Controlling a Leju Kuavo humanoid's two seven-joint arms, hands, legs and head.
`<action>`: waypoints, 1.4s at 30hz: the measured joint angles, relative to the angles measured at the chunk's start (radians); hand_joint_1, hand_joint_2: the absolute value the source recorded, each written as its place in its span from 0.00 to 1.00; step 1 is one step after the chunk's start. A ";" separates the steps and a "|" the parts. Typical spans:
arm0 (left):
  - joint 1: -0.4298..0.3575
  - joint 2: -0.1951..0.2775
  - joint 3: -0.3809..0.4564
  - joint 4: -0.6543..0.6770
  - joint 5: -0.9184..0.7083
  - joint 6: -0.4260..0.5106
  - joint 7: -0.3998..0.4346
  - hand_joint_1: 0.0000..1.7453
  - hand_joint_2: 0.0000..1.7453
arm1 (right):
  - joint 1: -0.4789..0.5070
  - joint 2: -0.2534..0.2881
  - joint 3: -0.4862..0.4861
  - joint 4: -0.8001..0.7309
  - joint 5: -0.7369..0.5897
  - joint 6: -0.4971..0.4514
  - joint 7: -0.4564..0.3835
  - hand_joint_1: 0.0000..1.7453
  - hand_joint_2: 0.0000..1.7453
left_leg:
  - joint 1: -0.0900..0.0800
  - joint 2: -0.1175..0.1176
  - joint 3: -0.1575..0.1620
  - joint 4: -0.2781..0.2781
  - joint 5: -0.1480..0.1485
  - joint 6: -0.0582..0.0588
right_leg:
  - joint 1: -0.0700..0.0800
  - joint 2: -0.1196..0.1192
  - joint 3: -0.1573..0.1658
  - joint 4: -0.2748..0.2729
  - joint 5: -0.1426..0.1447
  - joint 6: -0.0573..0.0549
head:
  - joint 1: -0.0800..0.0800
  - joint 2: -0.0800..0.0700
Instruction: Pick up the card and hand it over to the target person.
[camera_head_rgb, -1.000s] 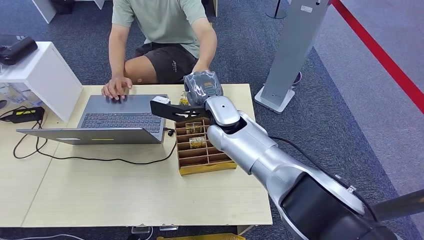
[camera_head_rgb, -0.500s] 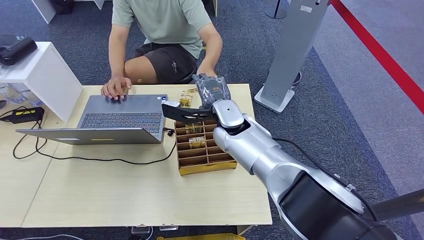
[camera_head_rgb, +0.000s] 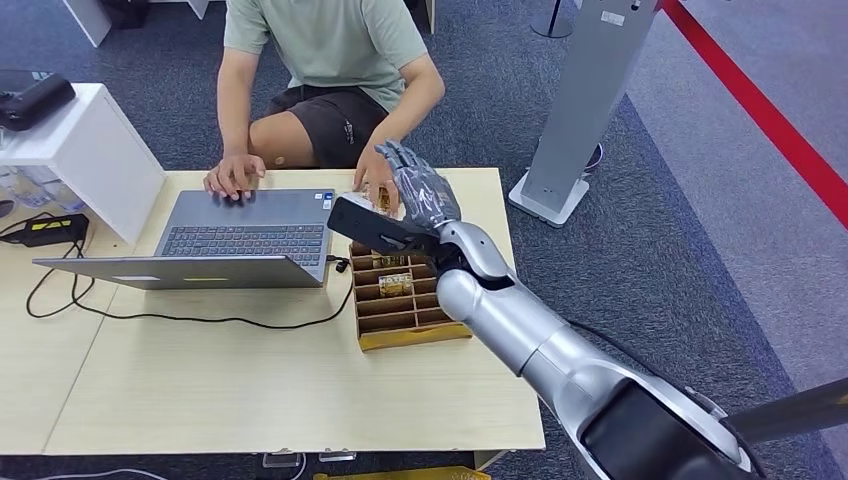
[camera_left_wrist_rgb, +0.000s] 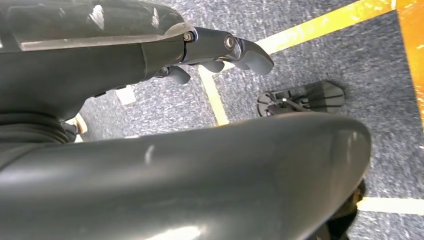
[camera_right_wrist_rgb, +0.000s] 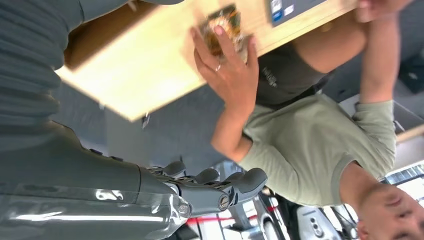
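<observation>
The right hand (camera_head_rgb: 420, 190), fingers spread and empty, has swung aside as the person's hand (camera_head_rgb: 377, 183) now covers the gold-patterned card (camera_right_wrist_rgb: 223, 26) on the pale wooden surface (camera_head_rgb: 250, 380), so handover looks finished.

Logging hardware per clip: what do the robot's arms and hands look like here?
The right arm is glossy silver with rounded segments, a black shell near the shoulder and a black cable alongside. The right hand has a grey ribbed cover with dark grey fingers. The left hand looks the same dark grey.
</observation>
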 joint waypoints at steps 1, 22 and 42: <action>0.000 0.002 0.004 -0.001 0.005 0.001 0.002 0.00 0.00 | 0.076 -0.015 -0.034 -0.060 -0.053 0.014 -0.038 0.00 1.00 | 0.000 -0.001 0.000 0.000 0.000 0.000 | 0.000 0.000 0.001 0.000 0.000 0.000 | 0.000 0.000; -0.002 0.009 0.012 -0.006 0.027 0.020 -0.003 0.00 0.00 | 0.306 0.073 0.099 0.177 -0.252 0.110 -0.272 0.00 1.00 | -0.001 0.012 0.001 0.000 -0.002 -0.001 | -0.001 0.012 -0.004 0.003 0.001 -0.001 | 0.000 0.000; -0.001 0.001 0.013 -0.006 0.034 0.020 0.009 0.00 0.00 | 0.302 0.061 0.094 0.167 -0.220 0.093 -0.252 0.00 1.00 | -0.002 0.011 0.001 -0.001 -0.001 -0.001 | -0.002 0.011 -0.004 0.003 0.001 -0.001 | 0.000 0.000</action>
